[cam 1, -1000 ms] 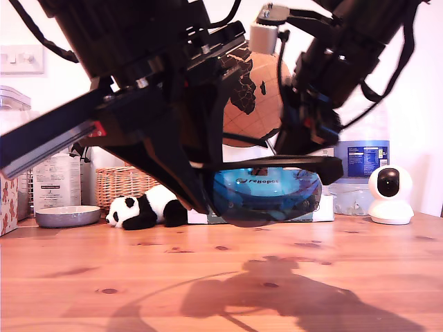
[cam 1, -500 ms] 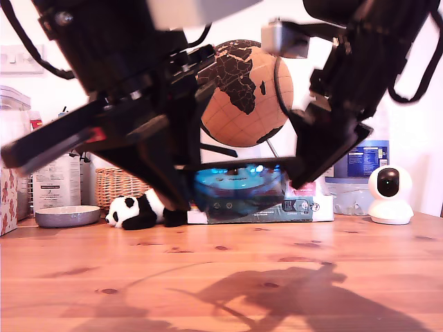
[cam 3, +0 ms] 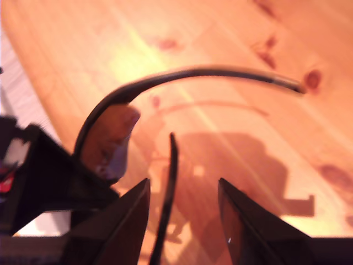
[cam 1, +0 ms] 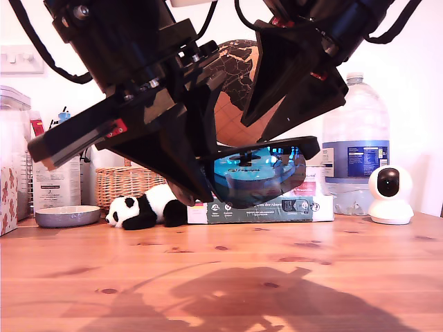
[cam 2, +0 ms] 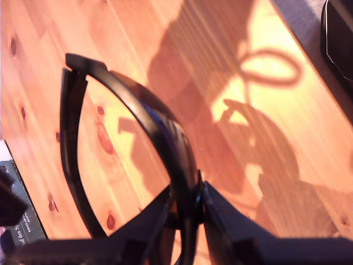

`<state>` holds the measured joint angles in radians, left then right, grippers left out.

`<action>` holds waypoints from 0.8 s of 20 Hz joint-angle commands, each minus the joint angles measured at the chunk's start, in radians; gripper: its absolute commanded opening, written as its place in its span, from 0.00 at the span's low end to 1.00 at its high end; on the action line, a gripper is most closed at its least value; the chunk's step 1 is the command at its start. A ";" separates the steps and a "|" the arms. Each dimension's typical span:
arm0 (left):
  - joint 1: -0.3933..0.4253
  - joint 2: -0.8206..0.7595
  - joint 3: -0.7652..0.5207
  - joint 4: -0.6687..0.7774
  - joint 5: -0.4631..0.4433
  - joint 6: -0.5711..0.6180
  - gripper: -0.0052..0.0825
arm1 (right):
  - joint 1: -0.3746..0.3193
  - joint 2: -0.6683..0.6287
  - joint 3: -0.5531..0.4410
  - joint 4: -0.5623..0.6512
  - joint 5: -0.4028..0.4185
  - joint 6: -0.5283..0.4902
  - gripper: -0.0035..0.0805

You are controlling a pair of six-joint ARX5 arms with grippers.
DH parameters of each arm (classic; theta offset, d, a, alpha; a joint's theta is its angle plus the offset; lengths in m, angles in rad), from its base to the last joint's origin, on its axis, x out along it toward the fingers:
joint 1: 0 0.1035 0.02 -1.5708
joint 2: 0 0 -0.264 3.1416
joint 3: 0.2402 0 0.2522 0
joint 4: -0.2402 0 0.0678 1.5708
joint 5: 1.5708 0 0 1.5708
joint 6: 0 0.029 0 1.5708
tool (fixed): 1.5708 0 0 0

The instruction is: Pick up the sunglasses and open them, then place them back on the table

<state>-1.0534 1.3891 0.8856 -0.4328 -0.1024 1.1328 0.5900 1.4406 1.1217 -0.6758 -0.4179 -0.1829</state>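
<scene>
**A:** What takes up most of the scene?

**B:** The table (cam 1: 360, 277), bare pine across the whole near part. Above it hang my two arms. The one on the exterior view's left ends in my first gripper (cam 2: 187, 207), which is pinched tight on the frame of the sunglasses (cam 1: 259, 176). My second gripper (cam 3: 185, 187) comes in from the exterior view's upper right. Its jaws are spread, with one slim temple arm running between them, and neither finger is pressing on it.

**A:** So where are the sunglasses?

**B:** In the air above the table, near the middle of the exterior view. The blue lenses face the camera, and the sunglasses' shadow lies on the wood below.

**A:** And what's behind them?

**B:** At the far edge there is a globe (cam 1: 239, 97). To its right stands a big clear bottle (cam 1: 356, 138), though I cannot read its fill level. On the left is a wicker basket (cam 1: 124, 183), whose contents I cannot make out. A flat box (cam 1: 270, 207) lies under the sunglasses' line.

**A:** Any smaller things?

**B:** A panda toy (cam 1: 142, 207) lies beside the box. Further left is a grey bowl (cam 1: 68, 216), its inside hidden by the rim. At the far right is a small white camera (cam 1: 390, 194).
</scene>
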 commanded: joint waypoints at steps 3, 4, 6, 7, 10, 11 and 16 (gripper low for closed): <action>0.002 -0.007 -0.006 0.015 0.005 0.000 0.04 | 0.035 0.025 -0.013 -0.005 -0.001 0.004 0.46; 0.002 -0.007 -0.006 0.015 0.005 0.000 0.04 | 0.051 0.025 -0.013 -0.011 0.006 0.003 0.46; 0.002 -0.007 -0.006 0.014 0.005 0.000 0.04 | 0.077 0.035 -0.013 -0.026 0.058 0.000 0.46; 0.002 -0.007 -0.006 0.014 0.004 0.000 0.04 | 0.088 0.042 -0.013 -0.031 0.087 0.000 0.46; 0.002 -0.007 -0.006 0.014 0.004 0.000 0.04 | 0.110 0.075 -0.013 -0.021 0.132 -0.006 0.46; 0.002 -0.007 -0.006 0.014 0.005 0.000 0.04 | 0.113 0.089 -0.013 -0.016 0.158 -0.007 0.46; 0.002 -0.007 -0.006 0.011 0.005 -0.001 0.04 | 0.115 0.122 -0.013 0.055 0.231 0.008 0.46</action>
<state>-1.0500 1.3891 0.8856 -0.4332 -0.1047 1.1324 0.6964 1.5578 1.1213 -0.6487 -0.1947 -0.1814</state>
